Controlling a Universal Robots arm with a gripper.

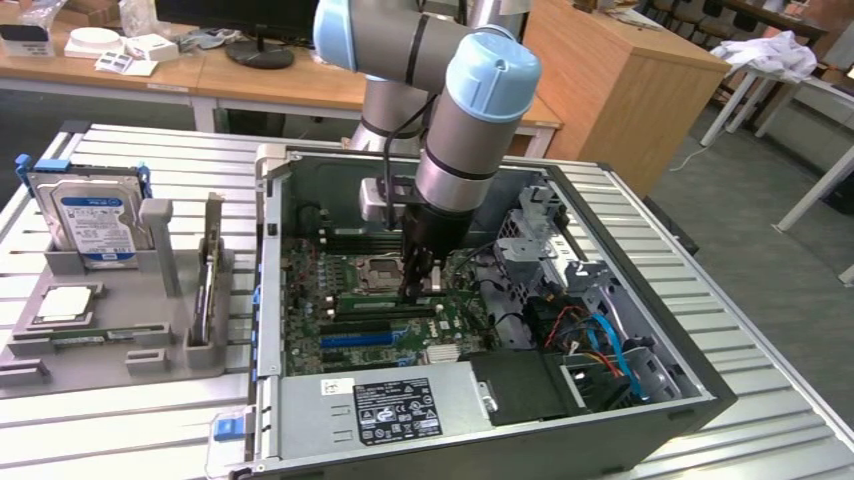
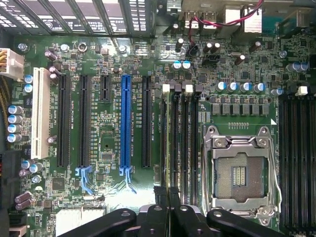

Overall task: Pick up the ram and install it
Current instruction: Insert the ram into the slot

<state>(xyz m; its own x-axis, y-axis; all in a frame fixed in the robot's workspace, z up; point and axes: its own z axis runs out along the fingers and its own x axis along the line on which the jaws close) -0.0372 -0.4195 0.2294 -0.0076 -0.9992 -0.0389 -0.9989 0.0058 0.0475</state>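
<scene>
The ram [image 1: 384, 297] is a thin green stick standing on edge along the black memory slots [image 2: 180, 133] of the motherboard, inside the open computer case. My gripper [image 1: 420, 288] reaches straight down onto it, with its black fingers [image 2: 162, 210] pressed together over the stick's middle. In the wrist view the stick is edge-on, and I cannot tell it from the slots beneath the gripper [image 2: 168, 195]. These slots run right beside the empty processor socket [image 2: 240, 173].
A blue expansion slot [image 2: 125, 128] and black ones lie beside the memory slots. The case walls [image 1: 267, 290] enclose the board, with a power supply [image 1: 387, 410] and blue and orange cables [image 1: 607, 345]. A grey fixture [image 1: 120, 340] at the exterior view's left holds a hard drive [image 1: 91, 215].
</scene>
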